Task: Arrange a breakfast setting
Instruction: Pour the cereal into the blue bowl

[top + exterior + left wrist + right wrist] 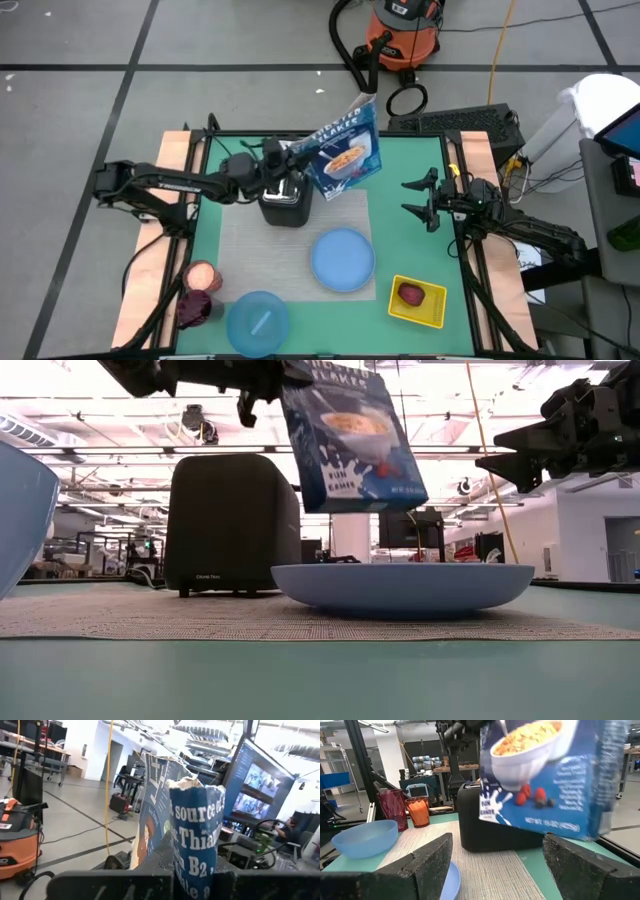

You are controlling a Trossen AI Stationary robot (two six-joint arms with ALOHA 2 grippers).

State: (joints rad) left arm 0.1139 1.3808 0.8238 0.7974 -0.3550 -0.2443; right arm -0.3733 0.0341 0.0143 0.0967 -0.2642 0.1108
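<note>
My left gripper (290, 160) is shut on the blue cereal box (345, 150), which is held high over the black toaster (285, 200); the box also shows in the low view (350, 435). The light-blue plate (343, 258) lies on the grey mat (250, 245). The light-blue bowl (257, 322) stands at the near edge with a pale spoon (262, 320) inside. The dark red fruit (410, 294) lies in the yellow tray (432, 310). My right gripper (415, 197) is open and empty at the table's right side. The bagel is out of view. My left gripper pinches the cereal box between its two fingers at its narrow side panel (192, 880), near the box's left edge as the high view shows it. The fingers come level from the table's left. The box is lifted clear, tilted, well above the plate and toaster.
An orange cup (200, 277) and a dark red cup (195, 308) stand at the near left beside the bowl. The toaster stands on the mat's far left part, under the left gripper. Bare green surface (420, 240) lies between the plate and my right gripper.
</note>
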